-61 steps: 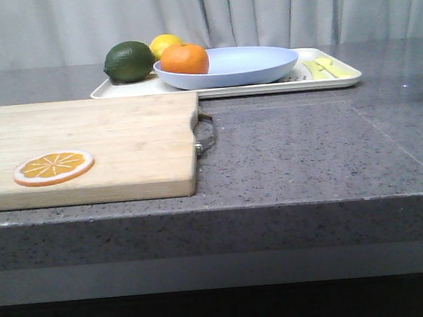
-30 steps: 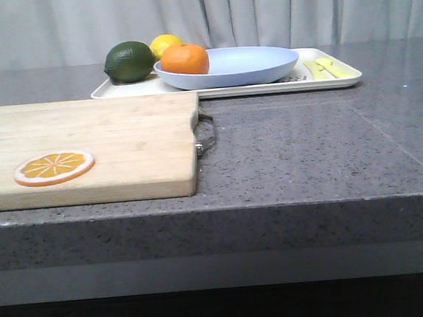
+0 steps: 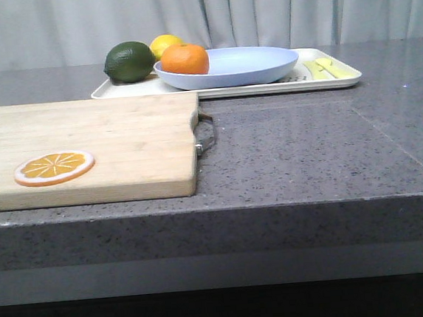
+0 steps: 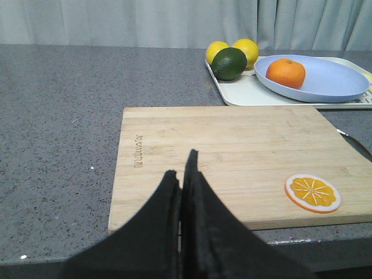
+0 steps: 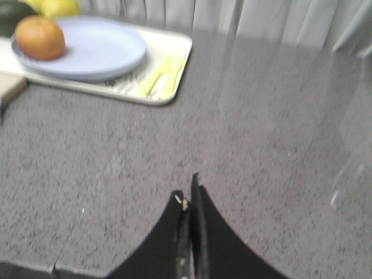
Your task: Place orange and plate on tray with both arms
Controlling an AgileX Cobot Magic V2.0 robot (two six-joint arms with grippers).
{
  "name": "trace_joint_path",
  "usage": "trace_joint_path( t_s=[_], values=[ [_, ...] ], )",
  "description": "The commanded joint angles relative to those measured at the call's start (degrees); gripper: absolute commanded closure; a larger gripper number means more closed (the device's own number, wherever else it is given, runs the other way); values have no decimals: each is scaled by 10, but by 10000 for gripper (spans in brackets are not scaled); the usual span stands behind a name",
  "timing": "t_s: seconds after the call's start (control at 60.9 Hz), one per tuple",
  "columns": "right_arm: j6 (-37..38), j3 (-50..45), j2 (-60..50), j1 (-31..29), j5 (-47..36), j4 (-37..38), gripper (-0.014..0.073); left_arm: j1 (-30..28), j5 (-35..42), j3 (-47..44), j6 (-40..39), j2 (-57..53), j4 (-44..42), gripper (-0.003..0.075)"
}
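Observation:
The orange rests in the left part of the pale lavender-blue plate, and the plate lies on the cream-white tray at the back of the counter. The left wrist view shows the same orange on the plate with the tray under it. From the right wrist, the orange, plate and tray sit far off. My left gripper is shut and empty over the near end of the cutting board. My right gripper is shut and empty above bare counter. Neither arm shows in the front view.
A wooden cutting board with a metal handle fills the front left and carries an orange slice disc. A dark green lime and a yellow lemon sit on the tray's left end, pale yellow cutlery on its right end.

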State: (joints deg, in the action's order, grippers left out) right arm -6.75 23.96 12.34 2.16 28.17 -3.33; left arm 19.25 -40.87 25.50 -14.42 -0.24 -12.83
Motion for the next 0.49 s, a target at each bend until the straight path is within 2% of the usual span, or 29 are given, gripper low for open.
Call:
trace_joint_path(
  t_s=[0.0,0.476],
  values=[
    [-5,-12,-33,-2,-97,6,654,-1,45,14,-4,-5,-6,738],
    [-5,-28,-45,-2,-117,6,654,-1,45,14,-4,-5,-6,738]
  ],
)
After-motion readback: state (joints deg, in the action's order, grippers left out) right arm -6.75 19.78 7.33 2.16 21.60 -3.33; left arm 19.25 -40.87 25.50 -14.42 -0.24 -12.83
